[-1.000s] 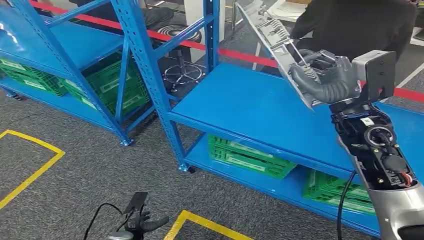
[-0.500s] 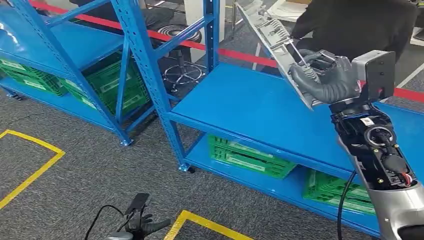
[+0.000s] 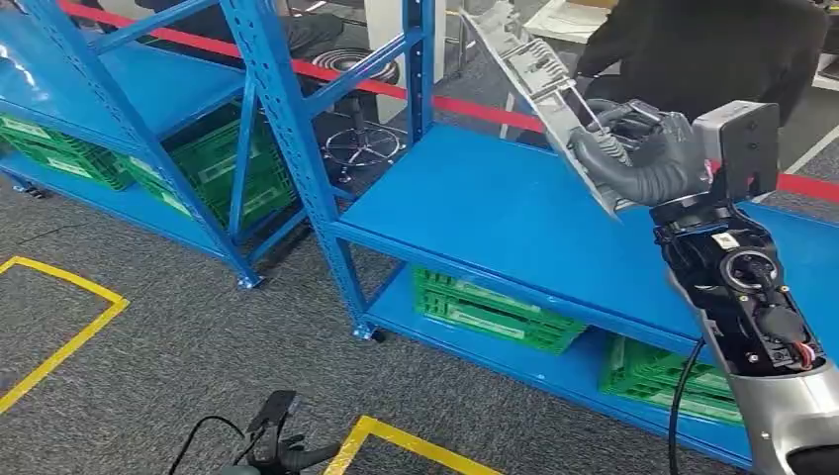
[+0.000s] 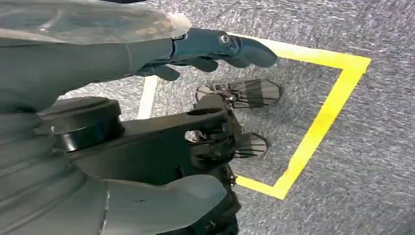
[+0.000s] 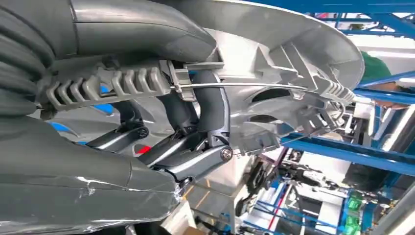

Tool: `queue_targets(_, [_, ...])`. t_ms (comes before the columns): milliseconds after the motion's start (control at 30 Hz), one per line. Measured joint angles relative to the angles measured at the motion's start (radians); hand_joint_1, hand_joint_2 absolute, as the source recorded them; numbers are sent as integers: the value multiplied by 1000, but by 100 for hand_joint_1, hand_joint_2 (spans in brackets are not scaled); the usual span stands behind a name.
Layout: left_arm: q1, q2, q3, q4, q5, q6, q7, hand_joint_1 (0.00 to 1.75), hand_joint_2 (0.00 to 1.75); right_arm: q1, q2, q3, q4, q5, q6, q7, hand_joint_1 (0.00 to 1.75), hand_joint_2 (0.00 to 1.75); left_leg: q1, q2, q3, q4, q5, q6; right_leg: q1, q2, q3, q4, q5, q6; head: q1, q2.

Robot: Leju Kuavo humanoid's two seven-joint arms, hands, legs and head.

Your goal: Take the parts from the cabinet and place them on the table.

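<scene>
Right hand [image 3: 638, 158] closed around grey part [image 3: 539, 84], held tilted above blue shelf [image 3: 495, 213], shifted slightly left since a second ago, suggesting carrying under way; left hand [image 4: 210, 49] hanging empty, fingers loosely extended.

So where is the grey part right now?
In the head view the grey part is at upper right, held tilted in the right hand above the blue shelf, in front of a person in black.
</scene>
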Motion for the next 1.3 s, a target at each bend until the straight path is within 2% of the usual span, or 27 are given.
queue_targets(233, [0,1,-1,0,-3,-10,0,0,175,0,0,0,8,11,3,1,175,175,-1,0,0,0,0,0,0,0,0,0,0,0,0,0])
queue_targets(600, [1,2,-16,0,-9,-41,7,0,175,-63,0,36,55,123,-17,73,175,175,-3,0,-1,0,0,0,0,0,-1,0,0,0,0,0])
queue_targets(1033, [5,3,-16,1,2,-39,10,0,175,-108,0,80,114,134,0,85,175,175,-3,-1,-3,0,0,0,0,-1,-2,0,0,0,0,0])
queue_targets(1300, [15,8,-16,1,5,-31,-3,0,175,-175,25,129,198,142,21,87,175,175,-3,-2,-3,0,1,0,0,-1,-2,0,0,0,0,0])
